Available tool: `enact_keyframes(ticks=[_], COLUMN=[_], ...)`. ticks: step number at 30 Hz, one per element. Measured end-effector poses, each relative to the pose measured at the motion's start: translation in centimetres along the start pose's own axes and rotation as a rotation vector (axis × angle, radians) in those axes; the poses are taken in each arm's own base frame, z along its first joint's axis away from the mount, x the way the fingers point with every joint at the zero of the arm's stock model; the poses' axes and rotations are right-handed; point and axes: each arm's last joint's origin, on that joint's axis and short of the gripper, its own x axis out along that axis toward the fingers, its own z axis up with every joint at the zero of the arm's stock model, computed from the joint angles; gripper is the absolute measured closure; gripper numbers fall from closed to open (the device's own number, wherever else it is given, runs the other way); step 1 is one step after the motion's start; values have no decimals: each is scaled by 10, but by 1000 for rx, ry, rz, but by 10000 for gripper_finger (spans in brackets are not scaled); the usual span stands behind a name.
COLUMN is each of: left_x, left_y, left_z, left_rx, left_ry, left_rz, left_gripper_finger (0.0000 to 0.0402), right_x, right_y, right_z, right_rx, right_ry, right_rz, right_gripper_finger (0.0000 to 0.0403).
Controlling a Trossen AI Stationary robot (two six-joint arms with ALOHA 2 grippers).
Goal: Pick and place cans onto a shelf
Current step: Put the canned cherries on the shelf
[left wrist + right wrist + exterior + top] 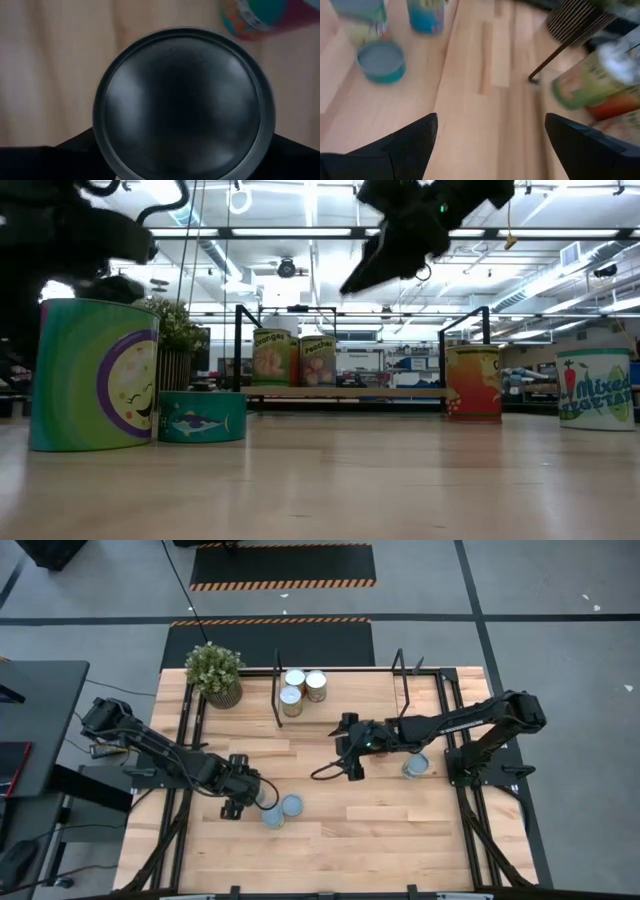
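Grey floor, hazard-striped mats, ceiling striplights.

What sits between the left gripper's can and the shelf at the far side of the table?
Nothing visible on the bare wood in between. The left gripper holds a can just above the table, a flat teal can beside it. The shelf already holds three cans at its left end; the rest looks free.

The tall can is green and teal with a purple ring and a pale yellow smiley face. Beside it, the flat can is teal with a small fish picture. One can is orange and yellow. The table is light striped wood.
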Motion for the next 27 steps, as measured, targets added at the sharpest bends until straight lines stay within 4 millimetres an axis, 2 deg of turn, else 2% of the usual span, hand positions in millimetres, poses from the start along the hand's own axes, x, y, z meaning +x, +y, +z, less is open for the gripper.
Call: enact_keyframes(ticks=[3, 6, 8, 13, 16, 21, 27], left_x=[-11, -21, -25, -20, -14, -8, -4], left_y=[10, 22, 31, 53, 67, 95, 134], left_z=[10, 24, 34, 57, 74, 112, 156], left_rx=[3, -9, -36, -98, -126, -147, -152], left_ry=[-37, -93, -124, -225, -283, -297, -263], left_rz=[102, 170, 194, 244, 269, 333, 373], left_gripper_finger=[110, 105, 104, 106, 106, 105, 105], right_x=[-14, -19, -14, 6, 9, -12, -32], right_y=[-10, -17, -19, -16, -19, -34, -48], right_z=[5, 6, 4, -1, -5, -7, -19], right_rx=[16, 28, 36, 28, 8, 16, 63], right_ry=[-48, -59, -55, -31, 8, 34, 140], right_rz=[-22, -40, -43, -17, -40, -95, -103], right_gripper_finger=[26, 26, 26, 26, 26, 26, 26])
